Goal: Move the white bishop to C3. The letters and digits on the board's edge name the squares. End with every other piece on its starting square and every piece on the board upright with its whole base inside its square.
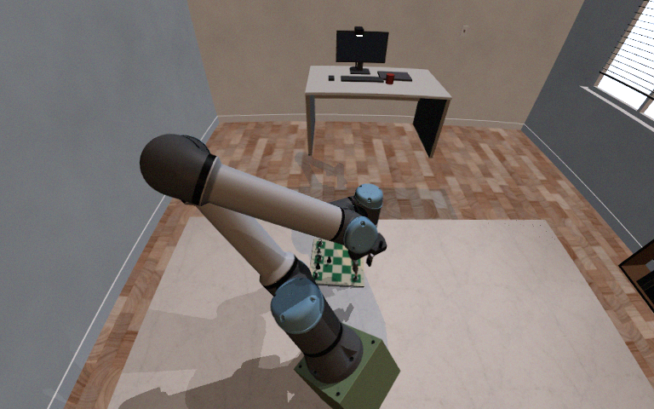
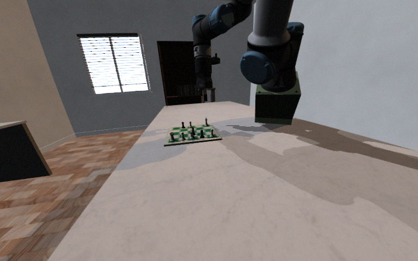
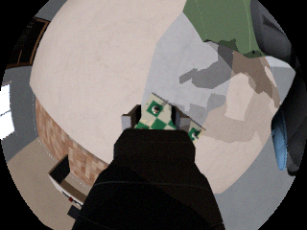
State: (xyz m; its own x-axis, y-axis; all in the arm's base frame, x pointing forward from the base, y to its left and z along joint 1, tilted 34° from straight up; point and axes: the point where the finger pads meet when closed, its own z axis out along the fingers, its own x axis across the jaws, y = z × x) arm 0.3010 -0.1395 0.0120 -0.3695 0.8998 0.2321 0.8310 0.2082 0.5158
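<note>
The gripper [image 2: 209,93] hangs high above the far side of the chessboard [image 2: 192,134], fingers pointing down and spread to their full width with nothing between them; the board lies flat on the pale, marbled table top [image 2: 234,197], well below the fingertips. In the top view the gripper [image 1: 361,262] shows over the board's [image 1: 337,265] right edge; a small pale piece [image 1: 355,276] stands at the near right corner just under it — whether this is the white bishop cannot be told at this size. In the exterior view no pale pieces can be made out on the board; the pieces are too small to tell a bishop by shape; the dark ones are slim, turned figures, all upright. The board is a thin square slab of green and cream checks with a light border; the arm is smooth grey tube with blue joint caps, set on a matte green block [image 2: 277,106]; the wrist view shows only a strip of the checks [image 3: 160,118] past the dark gripper body; the floor [image 1: 482,158] is patterned wood parquet.
</note>
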